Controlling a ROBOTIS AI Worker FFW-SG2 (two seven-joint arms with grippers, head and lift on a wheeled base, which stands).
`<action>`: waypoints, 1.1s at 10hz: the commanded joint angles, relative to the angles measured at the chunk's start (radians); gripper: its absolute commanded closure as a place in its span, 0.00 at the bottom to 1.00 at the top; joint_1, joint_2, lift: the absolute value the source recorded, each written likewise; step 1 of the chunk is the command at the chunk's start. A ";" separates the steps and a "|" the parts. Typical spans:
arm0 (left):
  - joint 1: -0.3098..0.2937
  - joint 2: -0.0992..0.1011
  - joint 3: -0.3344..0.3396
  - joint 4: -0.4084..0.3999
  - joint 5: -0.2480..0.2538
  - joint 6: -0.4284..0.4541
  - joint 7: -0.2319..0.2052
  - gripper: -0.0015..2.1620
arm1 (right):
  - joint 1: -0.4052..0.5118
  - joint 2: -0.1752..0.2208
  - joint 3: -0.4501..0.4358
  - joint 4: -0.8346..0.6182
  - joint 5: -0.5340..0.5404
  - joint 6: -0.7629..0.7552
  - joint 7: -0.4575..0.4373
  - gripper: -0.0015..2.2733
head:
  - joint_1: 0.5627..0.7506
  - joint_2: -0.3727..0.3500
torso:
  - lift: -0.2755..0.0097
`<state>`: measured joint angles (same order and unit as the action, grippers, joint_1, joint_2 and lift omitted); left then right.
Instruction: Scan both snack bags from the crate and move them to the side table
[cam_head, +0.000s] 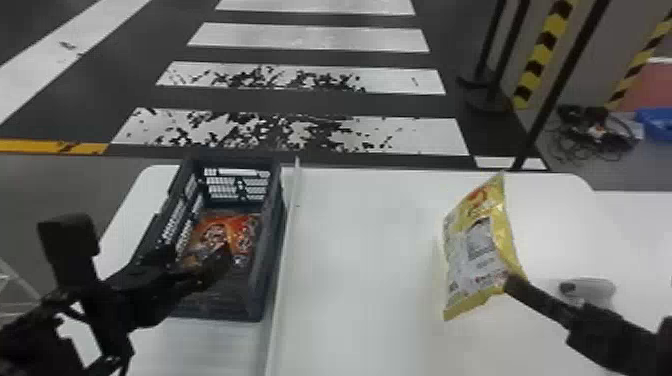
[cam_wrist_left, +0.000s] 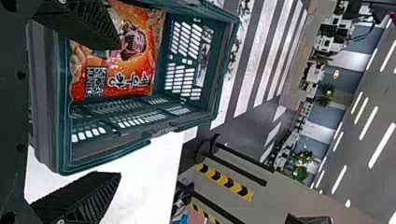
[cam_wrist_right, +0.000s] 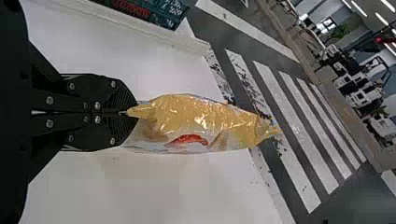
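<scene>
- Right gripper (cam_wrist_right: 135, 112) is pinching the yellow bag (cam_head: 475, 250)'s edge, right of the crate (cam_head: 272, 245); light contents are probably bruising easily.
- Left gripper (cam_wrist_left: 119, 111) is gaping at the crate; orange bag (cam_wrist_left: 140, 60) is lying inside, slippery film probably favouring a seam hold.

A hand could pass over the table (cam_head: 360, 250) between the crate (cam_head: 267, 280) and ridge (cam_head: 285, 260) at left and the yellow bag (cam_head: 480, 250) at right.

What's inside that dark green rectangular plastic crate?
In the crate lies an orange rectangular snack bag with a cartoon figure. The black left gripper hides part of it; what's under the bag can't be seen.
</scene>
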<state>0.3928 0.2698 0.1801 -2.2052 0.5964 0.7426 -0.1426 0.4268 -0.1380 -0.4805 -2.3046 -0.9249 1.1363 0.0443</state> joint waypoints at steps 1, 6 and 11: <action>-0.003 -0.004 -0.008 0.001 -0.004 -0.001 0.001 0.01 | -0.006 0.015 -0.082 0.025 -0.112 0.069 -0.041 0.90 | 0.70 0.47 | 0.63; -0.005 -0.008 -0.011 0.001 -0.010 -0.001 0.000 0.01 | -0.017 0.054 -0.267 0.080 -0.244 0.314 -0.235 0.90 | 0.70 0.37 | 0.63; -0.012 -0.008 -0.018 0.016 -0.013 -0.001 0.000 0.01 | 0.000 0.069 -0.297 0.088 -0.232 0.317 -0.279 0.53 | 0.70 0.27 | 0.63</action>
<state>0.3807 0.2623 0.1620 -2.1889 0.5837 0.7412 -0.1434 0.4264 -0.0704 -0.7818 -2.2165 -1.1598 1.4550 -0.2345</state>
